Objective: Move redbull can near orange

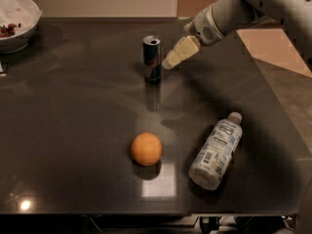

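Camera view: the can (152,58) stands upright toward the far side of the bench (73,130), well apart from the orange (146,149) nearer the front. The gripper (169,62) hangs just beside the can; I cannot tell whether its jaws are spread.

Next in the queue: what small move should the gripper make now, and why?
Probably a short move sideways toward the redbull can, to bring the gripper around it. In the camera view the gripper hangs just right of the can's upper half, apparently not touching it. The can stands upright, ungrasped, far behind the orange.
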Available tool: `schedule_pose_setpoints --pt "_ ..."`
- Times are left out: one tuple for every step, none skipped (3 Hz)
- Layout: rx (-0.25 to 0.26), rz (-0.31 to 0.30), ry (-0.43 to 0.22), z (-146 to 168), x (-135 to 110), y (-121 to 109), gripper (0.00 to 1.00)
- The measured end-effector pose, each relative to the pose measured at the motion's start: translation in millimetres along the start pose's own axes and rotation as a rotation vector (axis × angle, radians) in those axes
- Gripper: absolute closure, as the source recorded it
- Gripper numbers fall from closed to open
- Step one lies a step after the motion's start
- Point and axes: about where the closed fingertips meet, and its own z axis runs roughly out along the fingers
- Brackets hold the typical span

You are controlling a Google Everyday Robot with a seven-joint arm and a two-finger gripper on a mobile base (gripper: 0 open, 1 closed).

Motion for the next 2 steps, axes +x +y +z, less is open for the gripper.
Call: schedule_pose_setpoints --pt "-0.033 0.001 -0.04 17.4 -12.5 3.3 0.0" --pt "-0.051 -0.005 -0.072 31.0 -23.4 5.4 0.0"
